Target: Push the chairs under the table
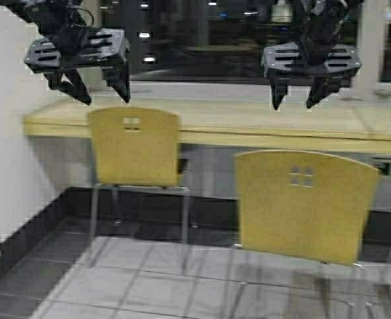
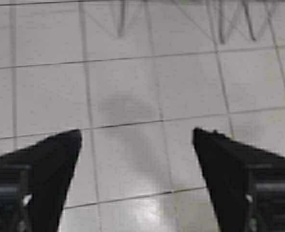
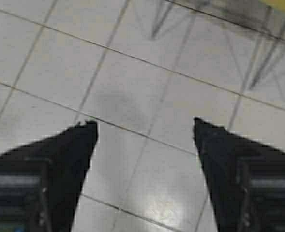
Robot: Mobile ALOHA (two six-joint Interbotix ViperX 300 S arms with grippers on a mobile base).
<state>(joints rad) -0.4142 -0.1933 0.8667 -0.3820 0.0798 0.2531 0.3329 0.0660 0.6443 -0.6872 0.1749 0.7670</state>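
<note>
High view: the bench (image 1: 248,126), a long pale yellow wooden top with a thick front edge, runs left to right across the frame under a dark window. Two chairs stand in front of it, backs toward the camera, seats facing the bench. The left chair (image 1: 134,147) sits close to the bench, the top of its back overlapping the front edge. The right chair (image 1: 303,203) stands nearer the camera, well out from the bench. Both are upright on thin chrome legs on a pale tiled floor (image 1: 149,279). A white wall (image 1: 9,166) closes the left side.

Left end effector (image 1: 95,92) hangs raised above the open floor, short of the chairs, fingers apart, holding nothing. Right end effector (image 1: 296,97) hangs raised over the open floor, short of the bench, fingers apart, likewise empty. Both wrist views show spread fingers over floor tiles, with chrome chair legs (image 2: 234,21) beyond.
</note>
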